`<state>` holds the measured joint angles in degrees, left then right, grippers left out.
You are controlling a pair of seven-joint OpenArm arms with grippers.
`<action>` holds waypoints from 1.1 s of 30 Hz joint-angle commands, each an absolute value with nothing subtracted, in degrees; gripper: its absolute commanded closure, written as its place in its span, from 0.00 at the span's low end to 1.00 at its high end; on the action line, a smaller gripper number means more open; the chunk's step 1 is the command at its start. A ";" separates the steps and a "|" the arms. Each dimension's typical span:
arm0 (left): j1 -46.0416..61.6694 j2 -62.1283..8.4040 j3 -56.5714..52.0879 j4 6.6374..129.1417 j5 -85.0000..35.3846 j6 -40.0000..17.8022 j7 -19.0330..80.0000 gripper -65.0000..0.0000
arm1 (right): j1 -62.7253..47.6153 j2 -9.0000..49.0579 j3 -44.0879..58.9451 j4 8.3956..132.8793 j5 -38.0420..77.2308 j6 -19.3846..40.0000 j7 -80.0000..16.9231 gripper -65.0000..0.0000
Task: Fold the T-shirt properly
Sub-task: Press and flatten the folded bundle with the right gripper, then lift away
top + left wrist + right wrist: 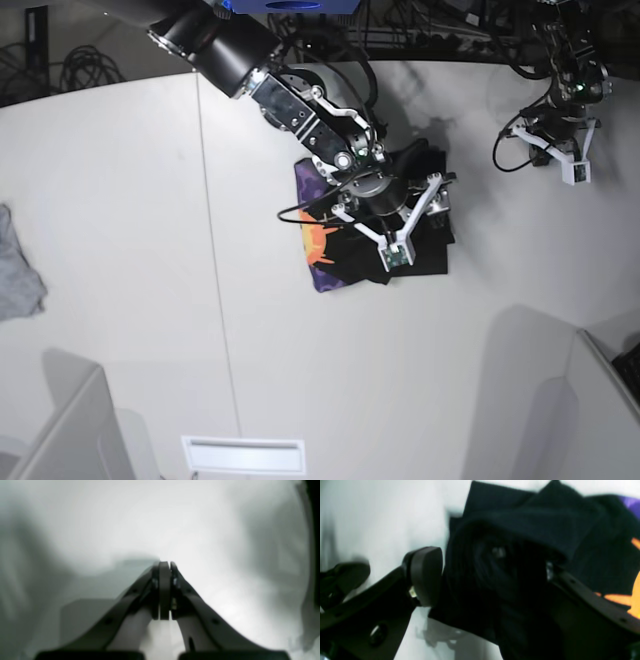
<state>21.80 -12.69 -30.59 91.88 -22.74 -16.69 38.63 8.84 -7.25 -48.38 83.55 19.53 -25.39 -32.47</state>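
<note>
The T-shirt (345, 245) lies bunched and partly folded in the middle of the white table, black, with its orange and purple print showing on the left side. In the right wrist view the black T-shirt (525, 530) fills the space between the jaws. My right gripper (490, 562) is open wide; one pad (426, 575) stands at the cloth's edge and the other finger is half hidden by the fabric. From above, the right gripper (425, 190) sits on the shirt's far right part. My left gripper (165, 566) is shut on nothing over bare table, and in the base view the left gripper (545, 130) is off at the far right.
A small grey cloth (15, 265) lies at the left edge of the table. Grey upright panels (70, 430) stand at the front corners, with a white slotted plate (243, 455) between them. Cables hang behind the far edge.
</note>
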 commanded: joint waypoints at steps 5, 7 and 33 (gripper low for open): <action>22.99 -13.23 -33.54 93.85 -23.25 -16.84 38.20 1.00 | 9.89 -8.40 -48.48 84.62 19.65 -25.10 -31.25 0.34; 23.60 -13.14 -34.59 94.02 -23.25 -16.84 38.20 1.00 | 9.98 -8.48 -48.57 84.62 19.65 -25.01 -31.25 0.34; 23.87 -10.77 -42.86 93.67 -23.25 -23.96 38.20 1.00 | 16.13 3.47 -55.52 105.36 33.45 -25.45 -32.92 0.76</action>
<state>23.68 -9.85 -42.44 92.77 -22.76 -23.88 39.20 15.09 4.25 -55.81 104.36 33.61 -25.71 -34.44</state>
